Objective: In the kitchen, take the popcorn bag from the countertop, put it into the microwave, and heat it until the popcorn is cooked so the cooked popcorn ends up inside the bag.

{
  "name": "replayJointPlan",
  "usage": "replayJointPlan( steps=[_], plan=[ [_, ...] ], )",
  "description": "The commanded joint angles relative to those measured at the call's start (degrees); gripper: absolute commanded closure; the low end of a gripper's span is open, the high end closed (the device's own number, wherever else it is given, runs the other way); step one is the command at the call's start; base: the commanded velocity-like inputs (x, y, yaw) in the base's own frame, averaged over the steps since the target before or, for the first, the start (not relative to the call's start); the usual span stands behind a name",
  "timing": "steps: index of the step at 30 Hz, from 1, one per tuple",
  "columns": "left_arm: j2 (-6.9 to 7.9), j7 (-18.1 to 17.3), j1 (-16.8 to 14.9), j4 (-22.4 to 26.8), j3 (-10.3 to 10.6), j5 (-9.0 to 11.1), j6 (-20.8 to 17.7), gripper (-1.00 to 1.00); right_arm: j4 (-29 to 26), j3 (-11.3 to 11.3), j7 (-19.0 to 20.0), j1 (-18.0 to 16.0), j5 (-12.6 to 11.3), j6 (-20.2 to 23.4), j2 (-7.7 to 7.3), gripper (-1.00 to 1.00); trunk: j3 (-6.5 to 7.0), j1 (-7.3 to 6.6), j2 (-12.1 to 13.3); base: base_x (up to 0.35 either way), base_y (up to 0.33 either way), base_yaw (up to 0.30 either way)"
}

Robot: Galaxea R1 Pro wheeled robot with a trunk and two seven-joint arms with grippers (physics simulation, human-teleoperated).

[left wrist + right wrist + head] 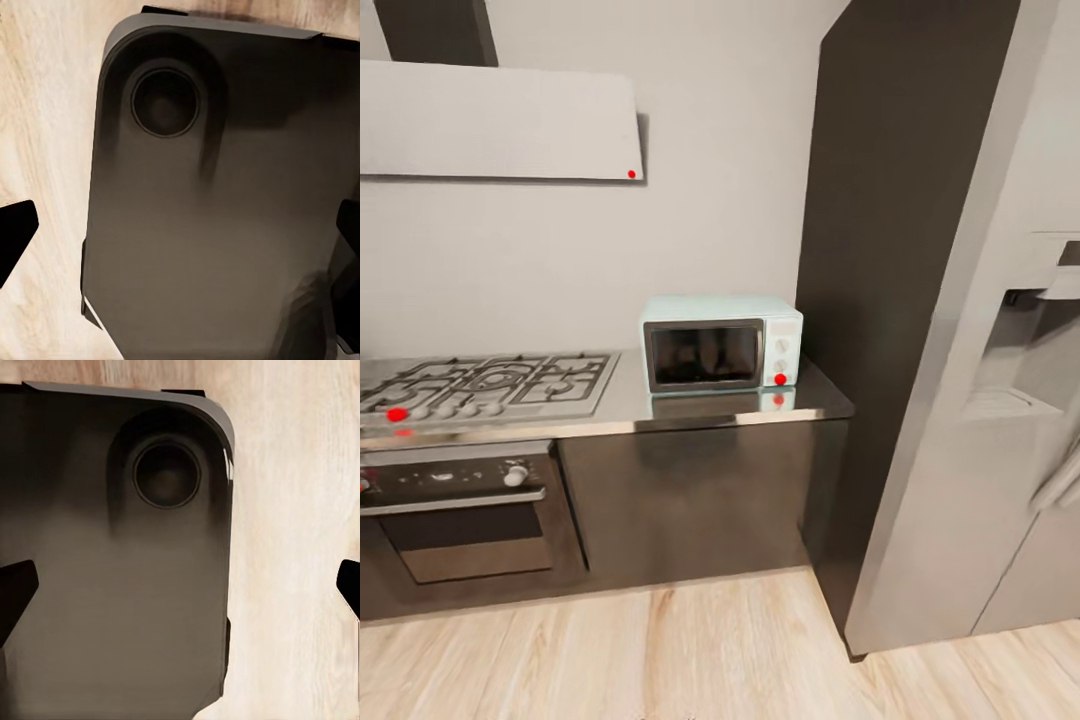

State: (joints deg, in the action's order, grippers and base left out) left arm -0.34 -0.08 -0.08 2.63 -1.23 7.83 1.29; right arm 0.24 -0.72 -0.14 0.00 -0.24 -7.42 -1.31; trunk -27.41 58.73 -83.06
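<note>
— Mint-blue is the first thing I pick out: a small pale box microwave (722, 343) with a dark glass door, a white knob panel and a red light at its lower right corner.

— Where does it stand?

— On the glossy grey reflective worktop (690, 408), at its right end, close to the tall dark cabinet (890, 250). The door is shut. To its left lies the steel gas hob (490, 382), and under that the built-in dark oven (460, 510).

— And the pincers?

— Each wrist view looks down on the robot's dark grey base (217, 225) over the pale wooden floor (300, 547). The left pincer (184, 236) has its black fingertips spread to opposite edges, holding nothing. The right pincer (184, 592) is equally wide apart and empty.
</note>
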Motion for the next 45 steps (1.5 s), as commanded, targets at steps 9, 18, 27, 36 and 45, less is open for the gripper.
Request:
replayJointPlan(
  steps=[9,18,27,36,45],
  plan=[
    [-0.02,-0.01,-0.03,0.01,-0.09,0.35,0.20,-1.00,0.03,-0.07,-0.03,0.00,-0.02,-0.23,0.00,-1.00,-0.22,0.00,-0.02,0.000,0.000,0.269],
    [-0.02,-0.01,-0.02,0.01,-0.08,0.34,0.20,-1.00,0.03,-0.04,0.00,-0.02,-0.02,-0.15,-0.10,-1.00,-0.32,0.00,-0.02,0.000,0.000,0.130],
    [-0.02,-0.01,-0.01,0.01,-0.08,0.52,0.11,-1.00,0.03,-0.07,0.05,-0.01,0.06,-0.19,-0.09,-1.00,-0.32,0.00,-0.02,0.175,0.000,0.001],
    [-0.02,-0.01,-0.02,0.01,-0.08,0.52,0.11,-1.00,0.03,-0.07,0.05,-0.01,0.06,-0.20,-0.09,-1.00,-0.32,0.00,-0.02,0.247,0.000,0.000],
    [-0.02,-0.01,-0.01,0.01,-0.08,0.52,0.11,-1.00,0.03,-0.07,0.05,-0.01,0.06,-0.14,-0.09,-1.00,-0.32,0.00,-0.02,0.247,0.000,0.000]
  ],
)
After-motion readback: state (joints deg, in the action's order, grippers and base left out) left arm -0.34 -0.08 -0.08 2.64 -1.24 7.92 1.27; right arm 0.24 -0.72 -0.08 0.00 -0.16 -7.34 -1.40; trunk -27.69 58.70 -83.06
